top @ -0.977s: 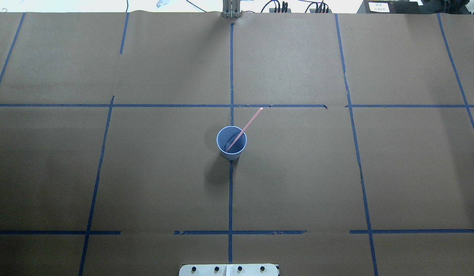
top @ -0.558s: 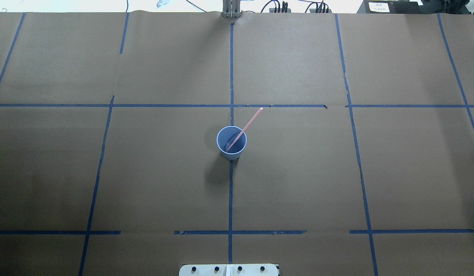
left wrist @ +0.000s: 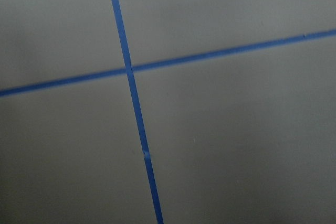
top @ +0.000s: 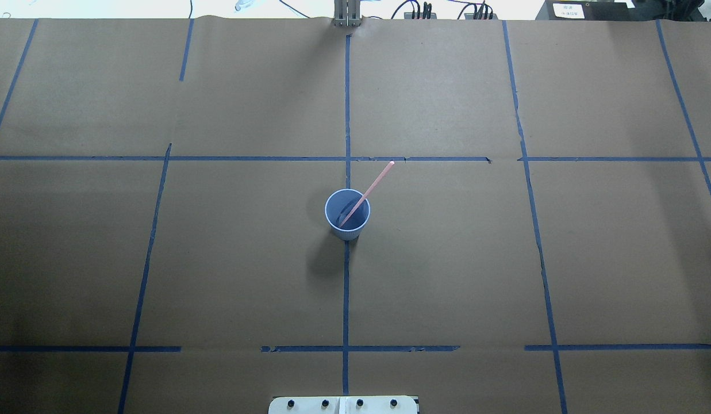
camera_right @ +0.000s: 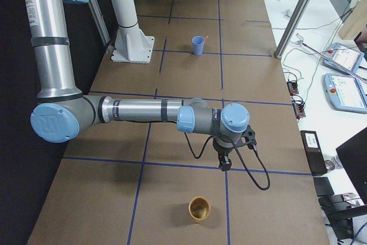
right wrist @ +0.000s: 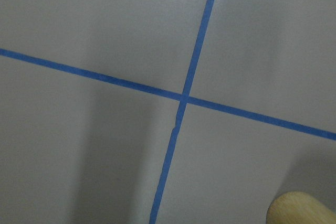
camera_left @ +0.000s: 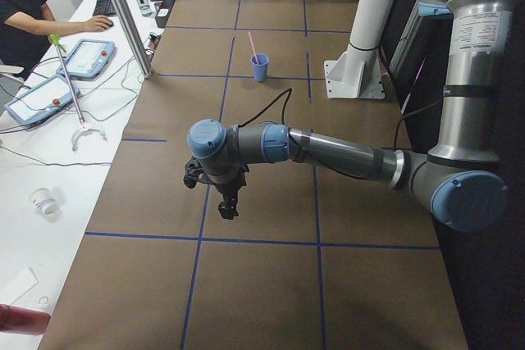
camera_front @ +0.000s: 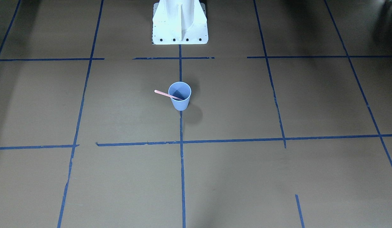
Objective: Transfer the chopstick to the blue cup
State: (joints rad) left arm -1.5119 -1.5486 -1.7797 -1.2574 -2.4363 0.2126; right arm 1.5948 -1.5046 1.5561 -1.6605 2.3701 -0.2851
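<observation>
The light-blue ribbed cup [top: 349, 232] stands upright at the table's middle on a tape line. One pale-pink chopstick [top: 376, 180] stands in it, leaning over the rim toward the far right. Both show in the front view, the cup [camera_front: 180, 103] and the chopstick [camera_front: 162, 93], and small in the side views: the cup [camera_left: 260, 70] [camera_right: 198, 46]. My left gripper [camera_left: 228, 207] hangs over the table's left end, far from the cup. My right gripper [camera_right: 225, 166] hangs over the right end. I cannot tell whether either is open or shut. Both wrist views show brown paper and tape, and the right one also part of a tan cup.
A tan cup [camera_right: 199, 209] stands near the right gripper and shows in the right wrist view [right wrist: 302, 209]. The white robot base [camera_front: 180, 22] is at the near edge. A metal post [camera_left: 123, 14] and an operator [camera_left: 25, 6] are at the far side.
</observation>
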